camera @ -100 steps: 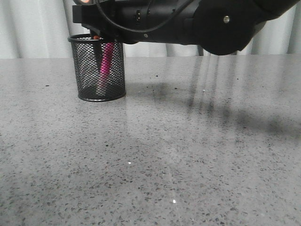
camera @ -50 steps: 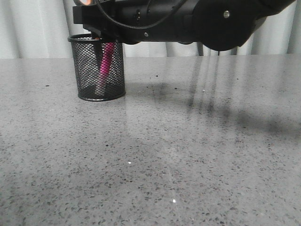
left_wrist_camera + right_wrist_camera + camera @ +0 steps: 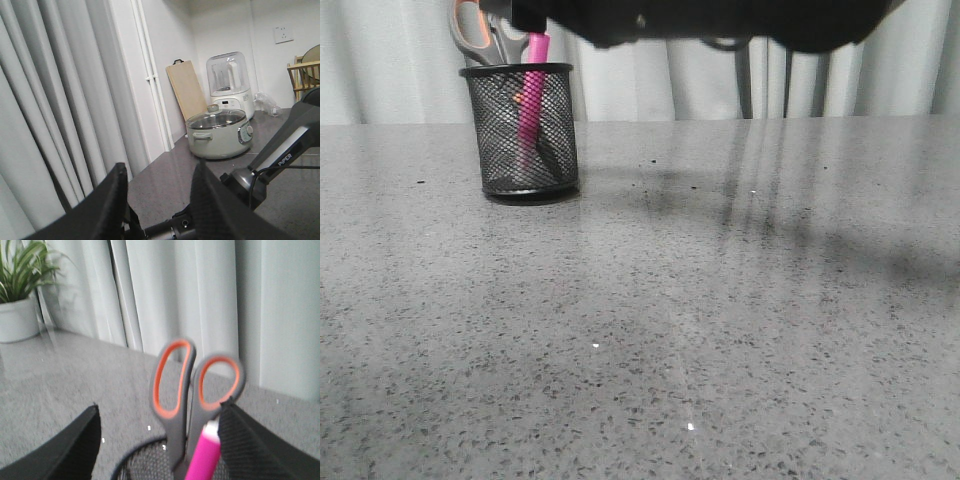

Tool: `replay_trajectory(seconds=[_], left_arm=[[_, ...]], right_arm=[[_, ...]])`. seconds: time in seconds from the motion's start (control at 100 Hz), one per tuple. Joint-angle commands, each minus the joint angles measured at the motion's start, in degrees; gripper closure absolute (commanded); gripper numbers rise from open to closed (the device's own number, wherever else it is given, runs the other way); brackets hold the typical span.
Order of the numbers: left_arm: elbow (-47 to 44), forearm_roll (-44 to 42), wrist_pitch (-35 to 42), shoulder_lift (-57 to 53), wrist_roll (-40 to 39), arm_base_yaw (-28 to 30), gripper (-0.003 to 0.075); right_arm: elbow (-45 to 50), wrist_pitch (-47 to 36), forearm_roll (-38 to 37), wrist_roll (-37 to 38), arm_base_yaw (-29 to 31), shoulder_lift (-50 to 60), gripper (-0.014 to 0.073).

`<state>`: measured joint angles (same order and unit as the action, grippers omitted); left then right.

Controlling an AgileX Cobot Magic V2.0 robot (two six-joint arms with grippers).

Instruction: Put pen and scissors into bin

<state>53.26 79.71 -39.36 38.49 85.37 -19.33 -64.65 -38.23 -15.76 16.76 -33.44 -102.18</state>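
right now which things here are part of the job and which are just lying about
Job: pen, scissors, bin, all together; pen and scissors stand in the bin.
Lying about: pot, blender, board, plant.

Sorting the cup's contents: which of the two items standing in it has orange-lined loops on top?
The grey-handled scissors; the slim magenta pen beside them in the black mesh cup has a plain straight top without loops.
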Motion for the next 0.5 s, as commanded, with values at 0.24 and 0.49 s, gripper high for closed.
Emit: replay_trajectory(seconds=[0.24, 0.49], left_arm=[[0.2, 2.2, 12.5, -4.1, -0.8, -0.5, 0.0488], [-15.0, 1.3, 32.5, -19.2, -5.2, -0.5, 0.0666]], right_arm=[[0.6, -4.1, -4.3, 0.0, 0.2, 16.8, 0.0440], [10.9, 9.9, -10.1, 0.0, 0.2, 37.2, 0.0652]])
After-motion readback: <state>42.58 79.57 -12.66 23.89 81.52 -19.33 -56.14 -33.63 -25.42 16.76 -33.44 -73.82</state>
